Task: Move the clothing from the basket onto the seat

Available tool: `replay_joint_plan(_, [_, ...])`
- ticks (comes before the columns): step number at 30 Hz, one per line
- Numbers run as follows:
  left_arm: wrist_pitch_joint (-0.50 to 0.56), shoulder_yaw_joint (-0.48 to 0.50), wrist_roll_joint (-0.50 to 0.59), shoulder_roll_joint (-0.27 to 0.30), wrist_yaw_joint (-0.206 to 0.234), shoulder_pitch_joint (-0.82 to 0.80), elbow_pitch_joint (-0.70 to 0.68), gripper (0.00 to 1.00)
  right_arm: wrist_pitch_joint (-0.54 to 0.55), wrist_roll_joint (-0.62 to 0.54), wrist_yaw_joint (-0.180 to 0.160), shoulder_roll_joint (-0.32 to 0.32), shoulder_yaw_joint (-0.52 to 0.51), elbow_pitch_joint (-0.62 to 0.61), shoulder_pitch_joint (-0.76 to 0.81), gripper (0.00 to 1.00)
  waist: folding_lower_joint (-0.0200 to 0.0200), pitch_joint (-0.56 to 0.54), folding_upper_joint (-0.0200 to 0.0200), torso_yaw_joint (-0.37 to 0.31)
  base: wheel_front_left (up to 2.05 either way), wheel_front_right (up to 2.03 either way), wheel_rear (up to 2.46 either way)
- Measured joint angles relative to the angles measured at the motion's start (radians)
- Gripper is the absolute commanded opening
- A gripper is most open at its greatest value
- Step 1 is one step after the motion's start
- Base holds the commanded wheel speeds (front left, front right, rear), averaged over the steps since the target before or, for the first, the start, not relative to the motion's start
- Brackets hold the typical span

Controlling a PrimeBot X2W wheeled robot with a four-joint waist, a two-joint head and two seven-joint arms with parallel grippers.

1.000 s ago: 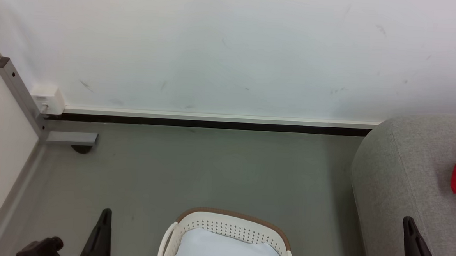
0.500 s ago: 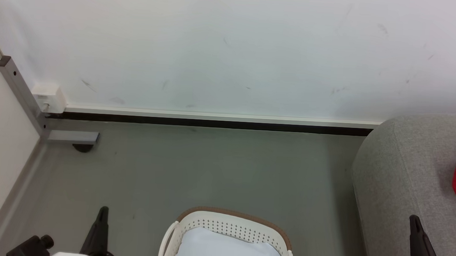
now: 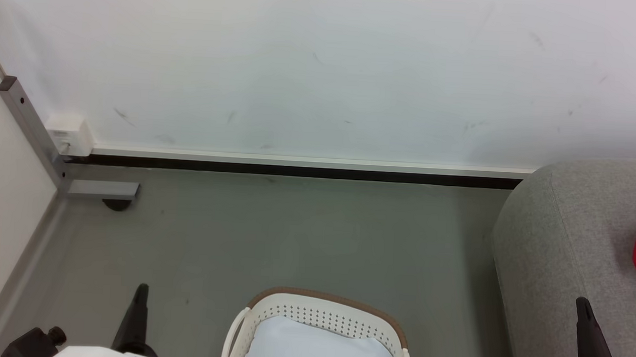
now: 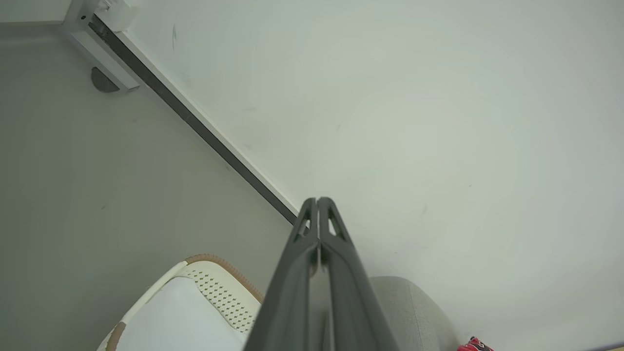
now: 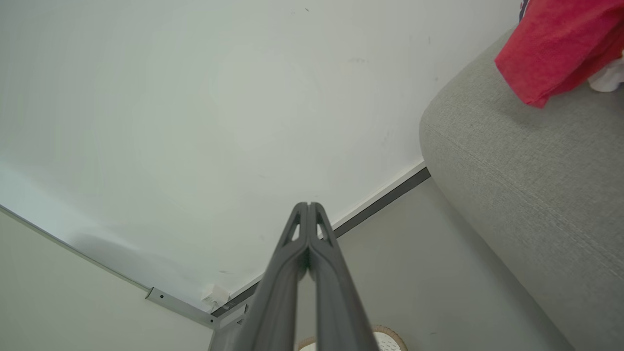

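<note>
my left fingers (image 4: 295, 273): pressed together, empty
my right fingers (image 5: 282, 278): same
basket (image 3: 322, 301), 6 o'clock: might snag its pale sheet (image 3: 314, 347)

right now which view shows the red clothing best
Right wrist view: the clothing lies large on the seat, upper right. The head view cuts it at the right edge; the left wrist view catches a sliver.

You're in a bare mock-up living corner: scuffed plain white wall (image 3: 324, 64) and smooth grey floor (image 3: 293, 237) ahead of your left claw (image 3: 141, 291), grey metal frame post (image 3: 27, 125) to its left, grey woven-fabric sofa (image 3: 565, 240) by your right claw (image 3: 582, 304).
</note>
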Motion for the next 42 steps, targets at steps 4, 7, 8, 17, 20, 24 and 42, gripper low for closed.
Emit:
replay_joint_plan(4, [0.013, 0.008, -0.045, -0.003, -0.003, -0.005, 0.003, 0.00, 0.009, 0.048, 0.000, 0.002, -0.005, 0.007, -0.012, 0.00, 0.0000, 0.001, 0.0000, 0.001, 0.00, 0.00, 0.00])
replay_joint_plan(7, [0.022, 0.015, -0.071, -0.005, -0.009, -0.007, 0.006, 0.00, 0.018, 0.077, 0.000, 0.003, -0.009, 0.011, -0.016, 0.00, 0.0000, 0.001, 0.0000, 0.002, 0.00, 0.00, 0.00])
replay_joint_plan(8, [0.024, 0.017, -0.081, -0.006, -0.009, -0.008, 0.007, 0.00, 0.019, 0.090, 0.000, 0.003, -0.011, 0.013, -0.016, 0.00, 0.0001, 0.002, 0.0000, 0.002, 0.00, 0.00, 0.00])
replay_joint_plan(17, [0.051, 0.032, -0.176, -0.016, -0.016, -0.020, 0.015, 0.00, 0.042, 0.184, 0.000, 0.007, -0.021, 0.025, -0.032, 0.00, 0.0000, 0.003, 0.0000, 0.004, 0.00, 0.00, 0.00])
replay_joint_plan(20, [0.059, 0.036, -0.198, -0.018, -0.020, -0.022, 0.016, 0.00, 0.045, 0.212, 0.000, 0.008, -0.024, 0.029, -0.036, 0.00, 0.0000, 0.004, 0.0000, 0.005, 0.00, 0.00, 0.00])
replay_joint_plan(24, [0.070, 0.044, -0.240, -0.021, -0.021, -0.026, 0.019, 0.00, 0.054, 0.251, 0.000, 0.010, -0.028, 0.036, -0.037, 0.00, 0.0000, 0.005, 0.0000, 0.006, 0.00, 0.00, 0.00])
replay_joint_plan(42, [0.113, 0.070, -0.384, -0.031, -0.034, -0.043, 0.028, 0.00, 0.093, 0.406, 0.000, 0.022, -0.048, 0.058, -0.059, 0.00, 0.0000, 0.008, 0.0000, 0.011, 0.00, 0.00, 0.00])
